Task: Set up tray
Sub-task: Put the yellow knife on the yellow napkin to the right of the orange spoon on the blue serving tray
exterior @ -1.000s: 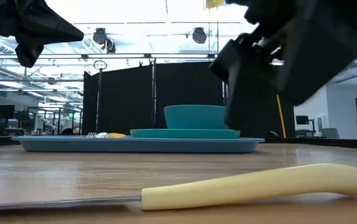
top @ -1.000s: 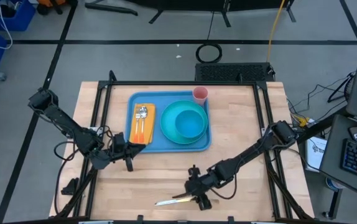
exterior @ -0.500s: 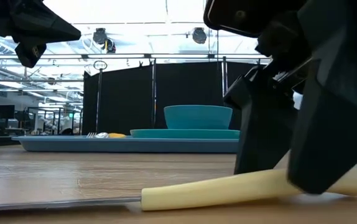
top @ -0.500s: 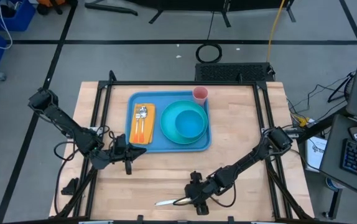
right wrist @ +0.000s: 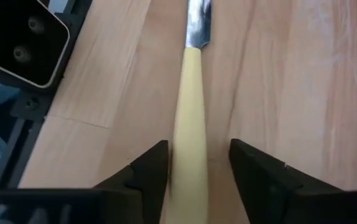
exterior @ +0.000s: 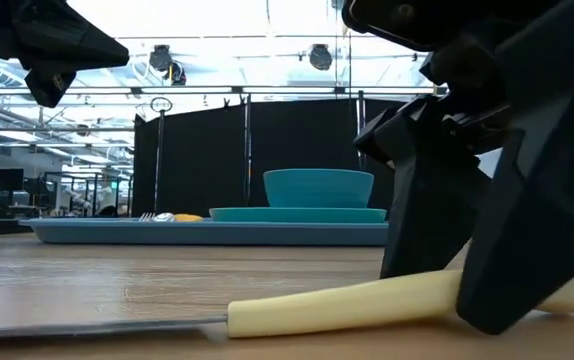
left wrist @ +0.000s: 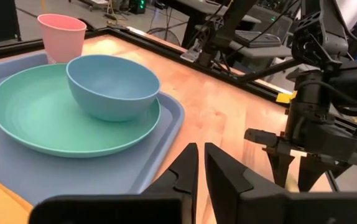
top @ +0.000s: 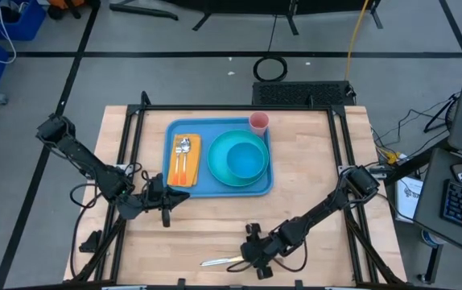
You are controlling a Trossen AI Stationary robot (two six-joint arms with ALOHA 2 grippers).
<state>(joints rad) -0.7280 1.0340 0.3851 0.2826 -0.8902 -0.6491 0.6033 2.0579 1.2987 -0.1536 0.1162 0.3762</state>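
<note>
A: Where is the tray found?
B: The tray is seen flat on the far half of the worktop. A teal plate with a bowl is carried on it, and an orange napkin with cutlery is laid on its left part. A pink cup is stood at its far right corner; whether on the rim or just off it cannot be told.

A: Right gripper?
B: The right gripper is lowered at the near edge of the worktop, over a knife with a cream handle. The jaws are held apart, one finger on each side of the handle. Contact with the handle cannot be judged. The blade is pointed away from the wrist, and the knife is lain flat on the wood, well apart from the tray.

A: Left gripper?
B: The left gripper is parked just off the tray's near left corner. Its jaws are brought almost together, only a thin slit being seen between the fingers, and nothing is held.
</note>
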